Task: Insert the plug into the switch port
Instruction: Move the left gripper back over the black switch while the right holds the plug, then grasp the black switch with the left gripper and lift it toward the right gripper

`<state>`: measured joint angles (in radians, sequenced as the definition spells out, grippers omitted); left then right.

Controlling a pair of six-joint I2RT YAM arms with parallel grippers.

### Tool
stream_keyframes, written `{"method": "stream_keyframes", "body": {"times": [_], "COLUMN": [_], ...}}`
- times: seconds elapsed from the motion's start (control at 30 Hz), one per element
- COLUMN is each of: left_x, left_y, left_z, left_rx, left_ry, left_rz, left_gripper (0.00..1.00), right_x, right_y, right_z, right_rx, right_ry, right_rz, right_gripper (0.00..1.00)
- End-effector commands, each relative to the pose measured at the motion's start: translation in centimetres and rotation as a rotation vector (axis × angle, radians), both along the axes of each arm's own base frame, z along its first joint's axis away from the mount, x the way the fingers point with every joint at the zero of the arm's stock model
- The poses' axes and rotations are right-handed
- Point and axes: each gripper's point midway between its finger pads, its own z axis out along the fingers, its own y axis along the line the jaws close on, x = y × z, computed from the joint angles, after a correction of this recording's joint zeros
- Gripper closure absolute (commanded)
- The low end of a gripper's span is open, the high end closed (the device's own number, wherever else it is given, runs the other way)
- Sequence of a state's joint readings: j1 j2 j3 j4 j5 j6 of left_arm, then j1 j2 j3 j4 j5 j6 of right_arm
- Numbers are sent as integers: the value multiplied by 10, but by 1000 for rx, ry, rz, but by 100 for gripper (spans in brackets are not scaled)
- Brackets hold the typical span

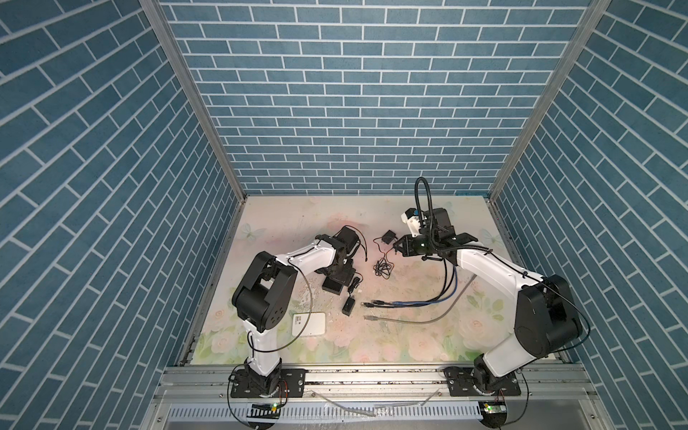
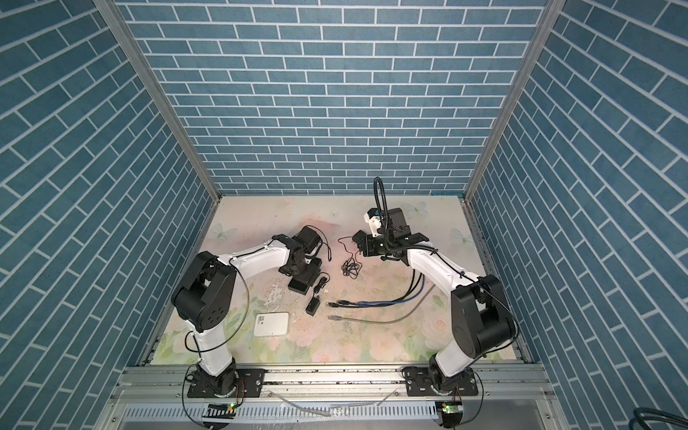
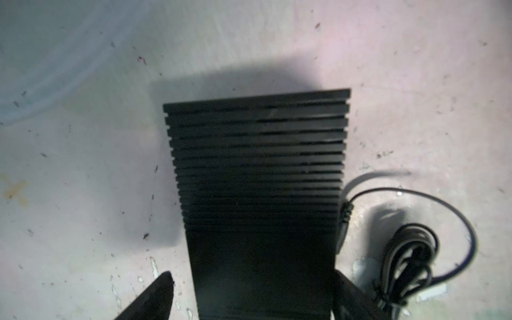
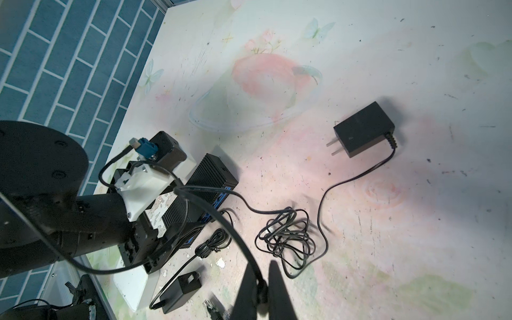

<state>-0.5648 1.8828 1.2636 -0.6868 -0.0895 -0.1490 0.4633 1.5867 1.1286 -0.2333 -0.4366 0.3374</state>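
Two arms work over one table [image 1: 283, 219], which is walled in blue brick pattern on three sides and has a metal rail along the front.

There is one switch [image 3: 255, 166], a black ribbed box lying left of the middle. The left tool [image 3: 253, 282] stands over it, wide open and gripping nothing. Its fingers [image 3: 158, 293] straddle the box, and the one seen whole is clear of the box's side. The row of blue ports [image 4: 220, 198] faces the middle of the table.

There are two black power adapters. The far adapter [image 4: 364, 133] lies with its two prongs bare, and the near adapter [image 1: 349, 306] lies just in front of the switch. The right tool [image 4: 261, 279] is closed on the thin cord [image 4: 360, 174] of the far adapter, past its loose coil. The plug itself is hidden between the fingers, held above the table beside the far adapter and well apart from the switch.

One white box [image 1: 309, 324] lies near the left arm's base. One grey cable [image 1: 409, 320] and a bundle of black and blue cables [image 1: 409, 303], too tight to count, run in from the right.

Open room lies along the back edge, in the far left corner and across the front right.
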Motion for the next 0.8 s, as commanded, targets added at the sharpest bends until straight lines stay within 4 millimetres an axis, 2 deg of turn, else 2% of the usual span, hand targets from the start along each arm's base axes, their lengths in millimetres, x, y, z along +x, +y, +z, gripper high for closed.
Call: {"method": "stream_keyframes", "body": {"times": [0.0,0.27,0.57,0.67,0.77], "left_x": [5,15,18,22,30], "left_y": [2,3,4,3,-1], "left_z": [-2,-10,-23,-15,8], "left_rx": [4,-24,-9,-20,-74], "left_ry": [9,21,40,6,-80], "left_rz": [13,28,30,33,40], "left_gripper": [16,25,51,58,64], "right_x": [3,4,2,5,9], "right_y": [3,3,4,6,9], "right_z": [4,1,0,0,5], "right_rx": [23,22,42,57,90], "right_ry": [24,33,48,54,53], "right_rz": [-10,-11,-24,-41,-55], "right_gripper": [100,100,100,100,100]}}
